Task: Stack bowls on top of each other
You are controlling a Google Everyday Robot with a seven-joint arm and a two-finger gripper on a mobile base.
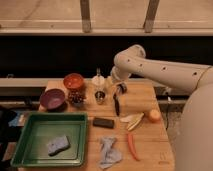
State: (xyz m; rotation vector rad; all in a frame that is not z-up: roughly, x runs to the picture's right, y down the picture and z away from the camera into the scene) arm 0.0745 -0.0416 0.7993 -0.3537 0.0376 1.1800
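Orange-red bowl (pixel 74 80), purple bowl (pixel 52 98): unstacked on table (pixel 150 137).
Gripper (pixel 116 102) right of them, fingers spread, empty; likely next: reach left, grasp one.

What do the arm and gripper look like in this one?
The arm is a thick, smooth cream-white tube with rounded joints and a row of small dark dots along it. The gripper, over the middle of the table, is cream-white too.
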